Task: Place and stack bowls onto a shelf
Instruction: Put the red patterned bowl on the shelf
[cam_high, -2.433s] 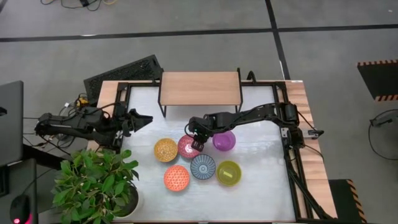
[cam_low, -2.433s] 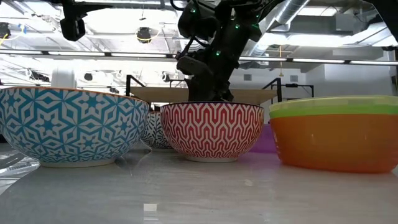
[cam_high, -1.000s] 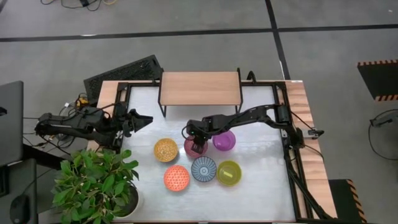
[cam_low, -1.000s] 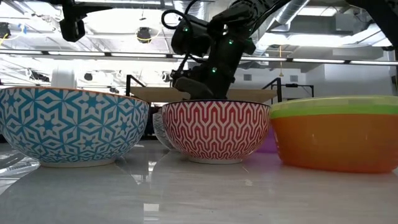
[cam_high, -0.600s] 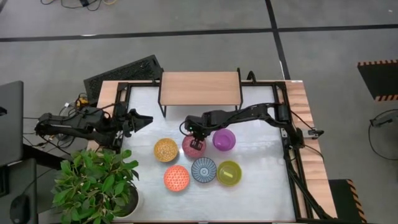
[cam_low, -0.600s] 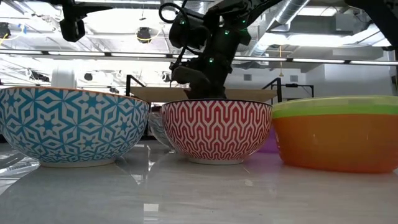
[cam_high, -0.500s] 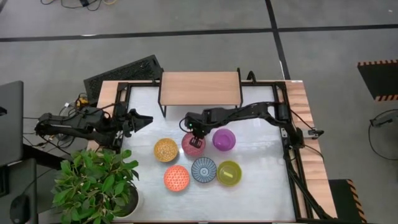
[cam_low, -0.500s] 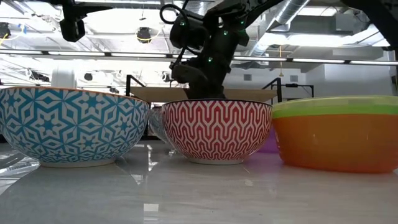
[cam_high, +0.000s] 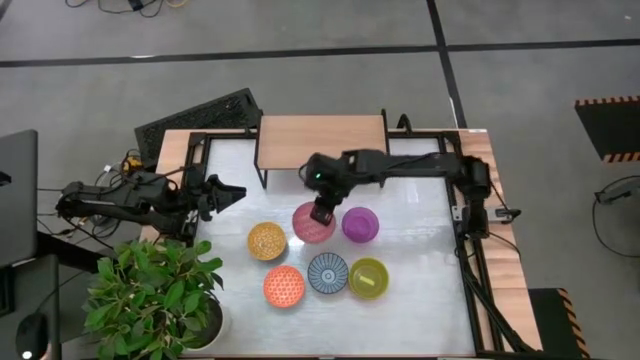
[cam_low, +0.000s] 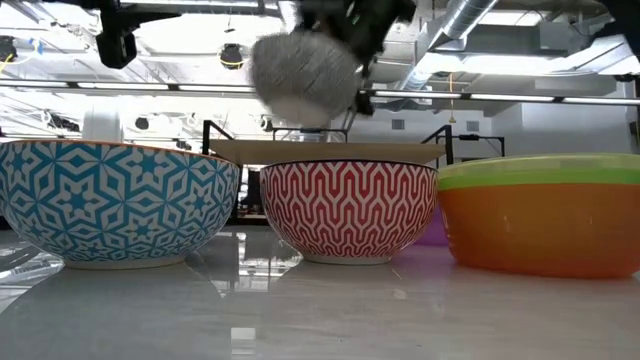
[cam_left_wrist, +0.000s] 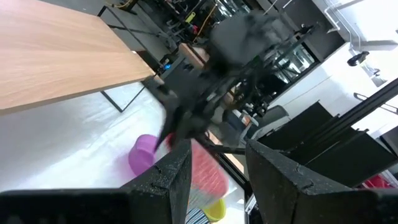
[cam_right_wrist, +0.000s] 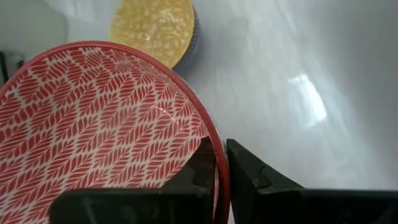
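My right gripper (cam_high: 322, 212) is shut on the pink patterned bowl (cam_high: 312, 224), held in the air above the table between the shelf (cam_high: 322, 140) and the other bowls. On the table rest the yellow speckled bowl (cam_high: 267, 241), purple bowl (cam_high: 360, 224), orange patterned bowl (cam_high: 284, 286), blue-grey bowl (cam_high: 326, 269) and olive-yellow bowl (cam_high: 368, 277). In the low view the lifted bowl (cam_low: 303, 75) is a blur above shelf height. My left gripper (cam_high: 228, 192) waits open at the table's left edge. My right gripper pinches the pink bowl's rim (cam_right_wrist: 217, 163) on the bowl's far side, one finger (cam_right_wrist: 205, 167) inside the bowl and the other (cam_right_wrist: 249, 171) outside. The fingers slant down from above and from the far side. The bowl hangs clear of the table, its mouth facing up.
A potted plant (cam_high: 150, 295) stands at the table's near left corner. Black frame rails (cam_high: 470, 250) run along the table's left and right sides. A keyboard (cam_high: 200, 120) lies beyond the far left corner. The shelf's wood top is bare.
My right gripper has risen from the table and drifted a little toward the shelf, carrying the pink bowl. The bowl, which sat among the others a second ago, is now lifted clear above shelf height. The other bowls have stayed put.
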